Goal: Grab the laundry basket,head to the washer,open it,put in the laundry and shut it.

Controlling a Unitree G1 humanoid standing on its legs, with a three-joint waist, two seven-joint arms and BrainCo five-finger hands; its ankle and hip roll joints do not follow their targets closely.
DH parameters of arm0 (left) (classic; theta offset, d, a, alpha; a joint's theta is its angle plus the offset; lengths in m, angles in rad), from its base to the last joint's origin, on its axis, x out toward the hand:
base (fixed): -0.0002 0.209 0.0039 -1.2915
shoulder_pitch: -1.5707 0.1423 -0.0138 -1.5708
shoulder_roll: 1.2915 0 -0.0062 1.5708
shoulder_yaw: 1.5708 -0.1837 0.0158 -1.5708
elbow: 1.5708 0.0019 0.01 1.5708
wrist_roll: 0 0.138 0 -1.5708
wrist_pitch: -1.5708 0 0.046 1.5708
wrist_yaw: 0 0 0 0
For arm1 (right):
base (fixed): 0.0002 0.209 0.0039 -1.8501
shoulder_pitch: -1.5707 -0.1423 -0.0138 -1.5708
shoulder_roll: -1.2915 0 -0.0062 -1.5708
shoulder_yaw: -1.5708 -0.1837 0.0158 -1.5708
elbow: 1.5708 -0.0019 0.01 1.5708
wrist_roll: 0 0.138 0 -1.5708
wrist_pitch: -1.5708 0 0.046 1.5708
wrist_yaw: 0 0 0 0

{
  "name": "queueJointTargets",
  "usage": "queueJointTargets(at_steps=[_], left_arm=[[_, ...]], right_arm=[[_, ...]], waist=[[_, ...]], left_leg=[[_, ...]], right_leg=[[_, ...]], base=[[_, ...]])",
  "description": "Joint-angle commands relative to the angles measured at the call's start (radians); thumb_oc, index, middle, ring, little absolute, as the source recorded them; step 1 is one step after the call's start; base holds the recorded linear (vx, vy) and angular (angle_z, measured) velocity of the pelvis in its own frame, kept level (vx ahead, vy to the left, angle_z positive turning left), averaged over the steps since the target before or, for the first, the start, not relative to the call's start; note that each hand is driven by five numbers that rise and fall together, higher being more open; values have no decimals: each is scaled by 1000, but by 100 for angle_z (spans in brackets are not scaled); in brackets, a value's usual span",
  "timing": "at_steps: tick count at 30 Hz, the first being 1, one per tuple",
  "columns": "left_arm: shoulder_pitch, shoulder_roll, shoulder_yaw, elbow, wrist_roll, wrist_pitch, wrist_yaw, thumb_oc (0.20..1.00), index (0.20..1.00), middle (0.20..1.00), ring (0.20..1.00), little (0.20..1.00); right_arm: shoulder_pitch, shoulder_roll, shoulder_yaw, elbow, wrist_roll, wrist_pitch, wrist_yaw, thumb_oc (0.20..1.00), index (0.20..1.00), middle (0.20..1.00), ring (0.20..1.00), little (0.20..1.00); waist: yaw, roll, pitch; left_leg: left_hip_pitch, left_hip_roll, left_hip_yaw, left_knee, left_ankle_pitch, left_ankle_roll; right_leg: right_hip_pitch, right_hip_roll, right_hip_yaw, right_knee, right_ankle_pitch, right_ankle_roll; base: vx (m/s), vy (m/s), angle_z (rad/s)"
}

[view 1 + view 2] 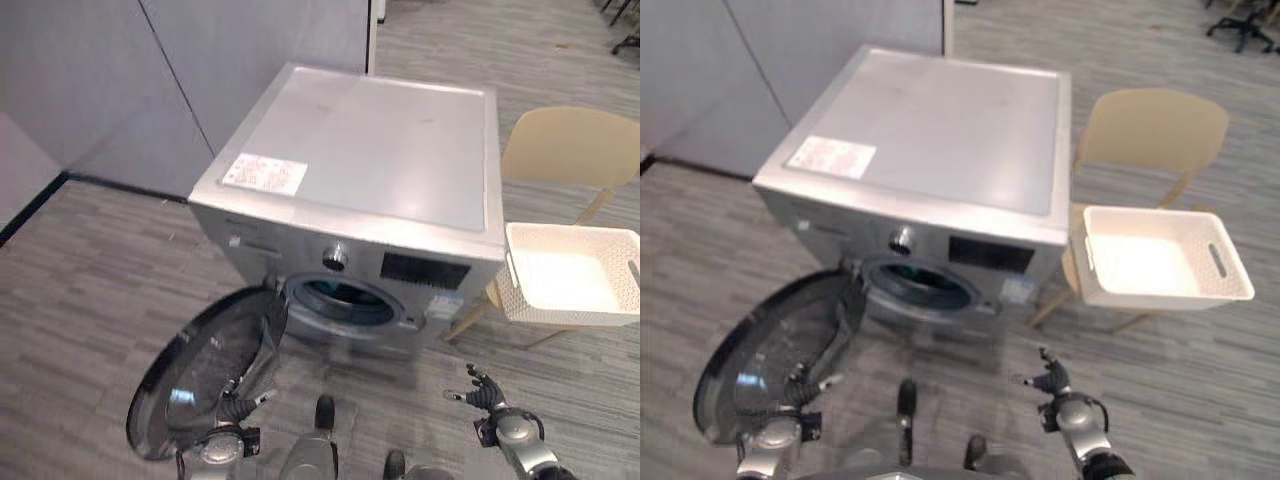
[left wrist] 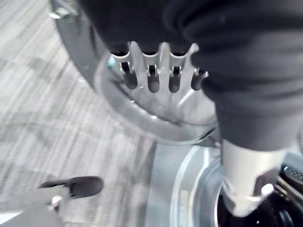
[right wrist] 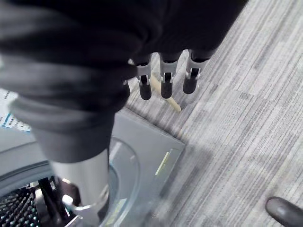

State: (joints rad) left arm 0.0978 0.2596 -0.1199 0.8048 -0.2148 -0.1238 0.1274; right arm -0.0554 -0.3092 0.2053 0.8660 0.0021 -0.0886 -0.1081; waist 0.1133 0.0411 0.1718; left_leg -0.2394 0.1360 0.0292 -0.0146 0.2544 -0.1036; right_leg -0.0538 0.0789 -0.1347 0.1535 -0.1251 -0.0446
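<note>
Basket (image 1: 570, 275): white, perforated walls, sits on the seat of a chair at the right of the washer; what shows of its inside looks bare white.
Washer (image 1: 370, 150): silver front-loader, centre of the scene, against a grey wall; a white label lies on the near left of its top.
Drum opening (image 1: 345, 300): uncovered, dark inside, on the near face below a round knob and a dark display.
Door (image 1: 205, 370): round, glass-centred, swung wide to the left and near, hinged at the left of the opening.
Left hand (image 1: 245, 405): low at near left, just in front of the door's inner face; fingers relaxed and spread, holding nothing.
Right hand (image 1: 480, 392): low at near right, above the floor, well apart from basket and washer; fingers loosely extended, holding nothing.
Chair (image 1: 570, 150): beige, right of the washer, under the basket.
Floor (image 1: 80, 290): grey striped carpet.
</note>
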Motion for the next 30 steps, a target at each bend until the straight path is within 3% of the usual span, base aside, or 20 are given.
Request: queueJointTargets(at_steps=[1, 4, 6, 8, 10, 11, 16, 19, 23, 24, 25, 30], left_arm=[[-70, 12, -19, -13, 19, -29, 12, 1000, 1000, 1000, 1000, 1000], [-53, 16, -27, -32, 30, -34, -1, 1000, 1000, 1000, 1000, 1000], [-55, 22, -31, -43, 27, -36, -4, 1000, 1000, 1000, 1000, 1000], [-56, 27, -34, -60, 26, -35, 2, 1000, 1000, 1000, 1000, 1000], [-65, 35, -34, -77, 28, -37, 10, 1000, 1000, 1000, 1000, 1000], [-70, 40, -38, -95, 34, -36, 9, 1000, 1000, 1000, 1000, 1000], [-74, 71, -56, -189, 63, -42, -2, 1000, 1000, 1000, 1000, 1000], [-125, 133, -69, -317, 118, -59, 9, 1000, 1000, 1000, 1000, 1000], [-186, 179, -64, -344, 157, -64, 36, 1000, 1000, 1000, 1000, 1000], [-236, 224, -55, -353, 190, -63, 60, 1000, 1000, 1000, 1000, 1000], [-237, 224, -55, -353, 190, -63, 60, 1000, 1000, 1000, 1000, 1000], [-426, 380, -23, -206, 248, -40, 148, 1000, 1000, 1000, 1000, 1000]], right_arm=[[25, -41, -27, -62, 7, -13, -21, 1000, 1000, 1000, 1000, 1000], [44, -46, -37, -58, 11, -15, -18, 1000, 1000, 1000, 1000, 1000], [46, -47, -37, -37, 15, -21, -18, 1000, 1000, 1000, 1000, 1000], [53, -42, -44, -28, 20, -19, -14, 1000, 1000, 1000, 1000, 1000], [50, -41, -45, -10, 21, -18, -14, 1000, 1000, 1000, 1000, 1000], [47, -41, -48, -3, 12, -16, -14, 1000, 1000, 1000, 1000, 1000], [45, -40, -43, -10, 2, -13, -5, 1000, 1000, 1000, 1000, 1000], [45, -39, -34, -52, -17, -13, 7, 1000, 1000, 1000, 1000, 1000], [51, -47, -25, -76, -31, -12, 14, 1000, 1000, 1000, 1000, 1000], [61, -56, -21, -92, -43, -11, 21, 1000, 1000, 1000, 1000, 1000], [60, -56, -22, -93, -43, -11, 21, 1000, 1000, 1000, 1000, 1000], [62, -87, -5, -135, -52, -15, 33, 1000, 1000, 1000, 1000, 1000]], waist=[[-31, -43, 21], [-50, -69, 15], [-65, -86, 7], [-79, -84, -5], [-77, -84, -11], [-80, -73, -28], [-83, -73, -52], [-91, -82, -76], [-101, -85, -83], [-110, -86, -87], [-109, -87, -86], [-139, -85, -70]], left_leg=[[-65, -87, 35, -19, -53, 20], [-36, -98, 18, 85, -149, 48], [-5, -102, -7, 143, -215, 47], [47, -69, -8, 104, -215, 44], [47, -76, -41, 90, -213, 39], [91, -76, -41, 19, -213, 43], [139, -101, -48, -43, -212, 57], [178, -119, -22, -73, -229, 72], [189, -124, -6, -73, -240, 76], [194, -127, 6, -73, -246, 78], [195, -127, 6, -73, -246, 78], [177, -128, 35, -73, -248, 82]], right_leg=[[58, -62, 3, -57, -38, 96], [32, -111, -33, -95, 16, 106], [19, -137, -45, -131, 50, 112], [17, -143, -55, -158, 66, 120], [23, -150, -60, -166, 72, 125], [32, -152, -74, -164, 70, 132], [39, -173, -74, -150, 78, 150], [41, -198, -61, -139, 89, 178], [41, -206, -51, -136, 96, 189], [40, -210, -44, -134, 99, 195], [40, -210, -43, -134, 99, 196], [-4, -222, -17, -121, 121, 212]], base=[[-312, 33, 56], [-265, 58, 40], [-186, 98, 53], [-68, 135, 41], [33, 183, 57], [57, 170, 71], [67, 195, 6], [89, 203, 8], [47, 78, -18], [30, 46, -22], [59, 82, -22], [-2, 51, -13]])
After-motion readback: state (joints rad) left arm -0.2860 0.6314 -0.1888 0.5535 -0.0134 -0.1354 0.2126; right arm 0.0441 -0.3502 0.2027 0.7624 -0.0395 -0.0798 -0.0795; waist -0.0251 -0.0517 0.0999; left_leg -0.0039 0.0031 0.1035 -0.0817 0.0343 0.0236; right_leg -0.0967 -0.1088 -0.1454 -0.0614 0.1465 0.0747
